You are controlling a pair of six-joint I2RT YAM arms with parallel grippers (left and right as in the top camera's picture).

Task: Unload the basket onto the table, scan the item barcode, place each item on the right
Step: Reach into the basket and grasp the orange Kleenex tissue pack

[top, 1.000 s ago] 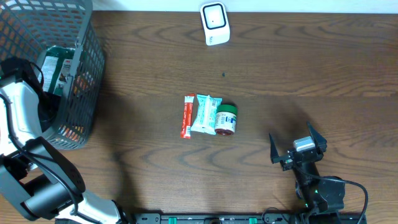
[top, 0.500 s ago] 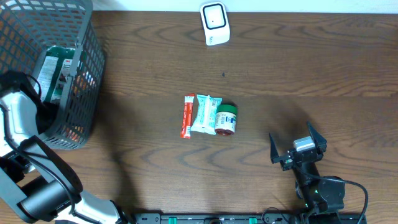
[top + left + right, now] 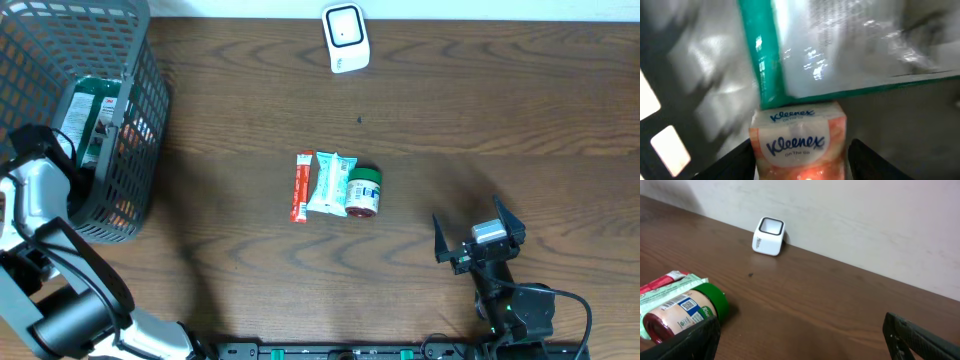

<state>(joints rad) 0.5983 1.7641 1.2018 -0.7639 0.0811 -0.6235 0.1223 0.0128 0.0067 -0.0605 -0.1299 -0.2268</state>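
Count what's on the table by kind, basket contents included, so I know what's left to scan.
grey mesh basket: 1
white cube-shaped barcode scanner: 1
loose items mid-table: 3 (red stick packet, teal-and-white pouch, green-lidded jar)
items visible in the basket: 2 (green-and-white bag, orange Kleenex tissue pack)
Total: 7 visible

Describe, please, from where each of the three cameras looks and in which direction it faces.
Overhead: above the table, facing straight down; shows the gray basket, white scanner, green-lidded jar, left arm and right arm.
Left wrist: inside the basket, facing a Kleenex pack close up; its own jaws flank the pack.
Right wrist: low over the table's near right, facing the back wall; its own open jaws at the lower corners.
Shared: overhead and right wrist both show the scanner and the jar.
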